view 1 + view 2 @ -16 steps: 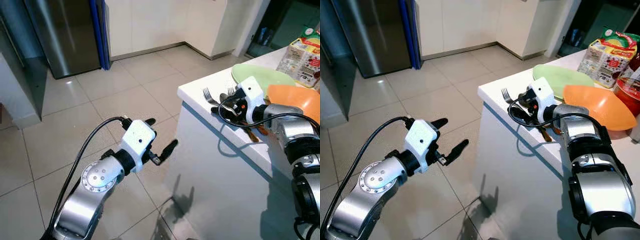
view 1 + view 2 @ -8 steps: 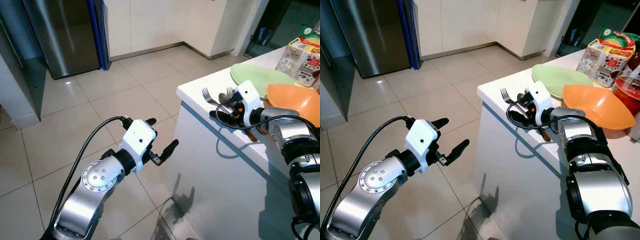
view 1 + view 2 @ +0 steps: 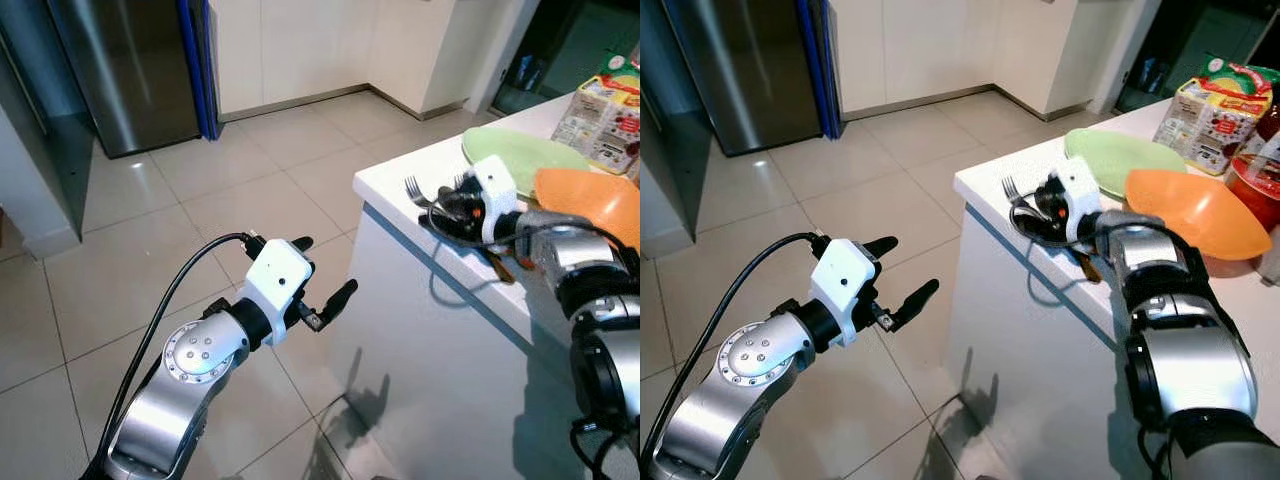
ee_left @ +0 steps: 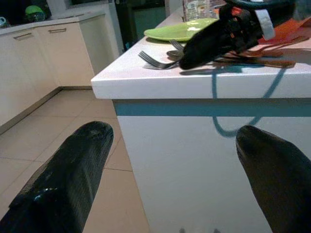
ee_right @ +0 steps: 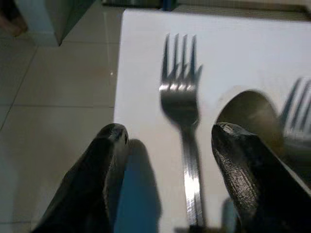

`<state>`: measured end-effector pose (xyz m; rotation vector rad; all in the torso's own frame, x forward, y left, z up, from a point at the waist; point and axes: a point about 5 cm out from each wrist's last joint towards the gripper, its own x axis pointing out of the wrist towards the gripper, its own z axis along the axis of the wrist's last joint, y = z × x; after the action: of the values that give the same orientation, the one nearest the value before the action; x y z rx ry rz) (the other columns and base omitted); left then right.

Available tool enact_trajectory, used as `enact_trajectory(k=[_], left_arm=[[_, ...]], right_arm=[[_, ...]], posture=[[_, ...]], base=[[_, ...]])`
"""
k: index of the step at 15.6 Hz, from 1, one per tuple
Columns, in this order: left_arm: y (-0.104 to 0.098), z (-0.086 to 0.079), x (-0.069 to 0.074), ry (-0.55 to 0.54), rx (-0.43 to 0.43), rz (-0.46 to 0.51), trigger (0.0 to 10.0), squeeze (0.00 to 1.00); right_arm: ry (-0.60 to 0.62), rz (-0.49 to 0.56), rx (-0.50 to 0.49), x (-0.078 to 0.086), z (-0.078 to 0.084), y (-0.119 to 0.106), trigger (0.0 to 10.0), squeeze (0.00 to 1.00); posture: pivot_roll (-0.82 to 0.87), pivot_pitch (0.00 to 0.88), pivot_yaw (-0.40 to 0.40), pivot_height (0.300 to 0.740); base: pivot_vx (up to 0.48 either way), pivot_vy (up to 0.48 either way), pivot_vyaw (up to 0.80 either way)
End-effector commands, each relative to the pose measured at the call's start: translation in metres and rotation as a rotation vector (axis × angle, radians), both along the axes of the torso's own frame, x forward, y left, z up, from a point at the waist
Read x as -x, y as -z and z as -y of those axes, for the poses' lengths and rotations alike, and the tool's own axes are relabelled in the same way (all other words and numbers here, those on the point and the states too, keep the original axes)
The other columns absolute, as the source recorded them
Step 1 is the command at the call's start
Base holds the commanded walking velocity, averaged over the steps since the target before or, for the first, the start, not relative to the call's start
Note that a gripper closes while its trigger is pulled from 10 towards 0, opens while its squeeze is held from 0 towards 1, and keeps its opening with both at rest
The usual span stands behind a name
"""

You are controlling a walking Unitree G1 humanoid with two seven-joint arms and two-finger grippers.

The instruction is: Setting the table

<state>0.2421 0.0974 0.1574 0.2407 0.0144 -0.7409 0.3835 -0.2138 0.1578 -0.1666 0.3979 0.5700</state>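
At the worktop (image 3: 400,185) edge, your right claw (image 5: 167,145) is straddling the fork (image 5: 182,104), spread wide; close next. Left claw (image 3: 322,280) is hanging wide too.

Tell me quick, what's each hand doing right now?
Left hand: open, holding nothing, out over the floor.
Right hand: open, fingers either side of a fork on the counter, not gripping.

A silver fork (image 5: 182,121) lies flat near the white desk's (image 5: 252,43) corner, tines toward twelve o'clock. A spoon (image 5: 250,116) lies just beside it at three o'clock, bowl up.
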Motion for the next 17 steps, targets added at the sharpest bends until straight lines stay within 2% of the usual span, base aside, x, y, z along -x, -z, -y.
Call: enact_trajectory(k=[1,2,3,5,6,7,8,9,10,11,12,13,14,16,17], left_arm=[[-0.005,0.004,0.0028,0.023,0.012,0.012,10.0,0.0],[-0.0049,0.004,0.0032,0.023,0.011,0.012,10.0,0.0],[-0.0049,0.0037,0.0036,0.023,0.012,0.012,10.0,0.0],[-0.0047,0.0033,0.0042,0.021,0.011,0.012,10.0,0.0],[-0.0046,0.003,0.0044,0.021,0.01,0.012,10.0,0.0],[-0.0044,0.0032,0.0045,0.021,0.01,0.011,10.0,0.0],[-0.0045,0.0033,0.0045,0.021,0.01,0.011,10.0,0.0],[-0.0045,0.0034,0.0044,0.022,0.009,0.011,10.0,0.0],[-0.0045,0.0036,0.0045,0.023,0.009,0.011,10.0,0.0],[-0.0043,0.004,0.0047,0.025,0.008,0.011,10.0,0.0],[-0.0042,0.0043,0.0048,0.026,0.008,0.012,10.0,0.0],[-0.0041,0.0045,0.0048,0.028,0.008,0.012,10.0,0.0],[-0.0038,0.0046,0.005,0.029,0.008,0.012,10.0,0.0],[-0.0038,0.0045,0.0049,0.032,0.006,0.011,10.0,0.0],[-0.0038,0.0046,0.005,0.034,0.006,0.011,10.0,0.0]], right_arm=[[0.022,-0.002,-0.011,-0.0015,0.0011,-0.0025,0.0,0.0],[0.026,0.0,-0.02,-0.0022,0.0003,-0.0035,2.2,0.0],[0.03,0.001,-0.03,-0.0033,-0.001,-0.0049,7.1,0.0],[0.03,-0.002,-0.022,-0.0036,-0.002,-0.0043,9.1,0.0],[0.034,-0.003,-0.013,-0.0036,-0.0017,-0.0036,9.2,0.0],[0.038,-0.003,-0.008,-0.0036,-0.0012,-0.0032,9.2,0.0],[0.039,-0.004,-0.008,-0.0036,-0.0012,-0.0032,8.4,0.0],[0.041,-0.005,-0.003,-0.0036,-0.0011,-0.0029,6.9,0.0],[0.044,-0.008,0.004,-0.0034,-0.0009,-0.0017,4.5,0.0],[0.062,-0.013,0.022,-0.0029,0.0012,0.0006,3.6,0.0],[0.07,-0.016,0.026,-0.0027,0.0018,0.0015,3.6,0.0],[0.09,-0.018,0.032,-0.0027,0.0034,0.0025,2.1,0.0],[0.094,-0.022,0.035,-0.0024,0.0038,0.0035,1.3,0.0],[0.089,-0.028,0.035,-0.0022,0.0028,0.0043,1.2,0.0],[0.081,-0.032,0.036,-0.0021,0.0014,0.005,1.5,0.0]], posture=[[-0.04,0.0,-0.09,0.74],[-0.04,0.0,-0.091,0.74],[-0.04,0.0,-0.093,0.74],[-0.04,0.0,-0.094,0.74],[-0.04,0.0,-0.095,0.74],[-0.04,0.0,-0.095,0.74],[-0.04,0.0,-0.095,0.74],[-0.04,0.0,-0.095,0.74],[-0.04,0.0,-0.094,0.74],[-0.04,0.0,-0.093,0.74],[-0.04,0.0,-0.093,0.74],[-0.04,0.0,-0.093,0.74],[-0.03,0.0,-0.093,0.74],[-0.03,0.0,-0.093,0.74],[-0.03,0.0,-0.093,0.74]], base=[[0.0,0.0,0.0],[0.0,0.0,0.0],[0.0,0.0,0.0],[0.0,0.0,0.0],[0.0,0.0,0.0],[0.0,0.0,0.0],[0.0,0.0,0.0],[0.0,0.0,0.0],[0.0,0.0,0.0],[0.0,0.0,0.0],[0.0,0.0,0.0],[0.0,0.0,0.0],[0.0,0.0,0.0],[0.0,0.0,0.0],[0.0,0.0,0.0]])
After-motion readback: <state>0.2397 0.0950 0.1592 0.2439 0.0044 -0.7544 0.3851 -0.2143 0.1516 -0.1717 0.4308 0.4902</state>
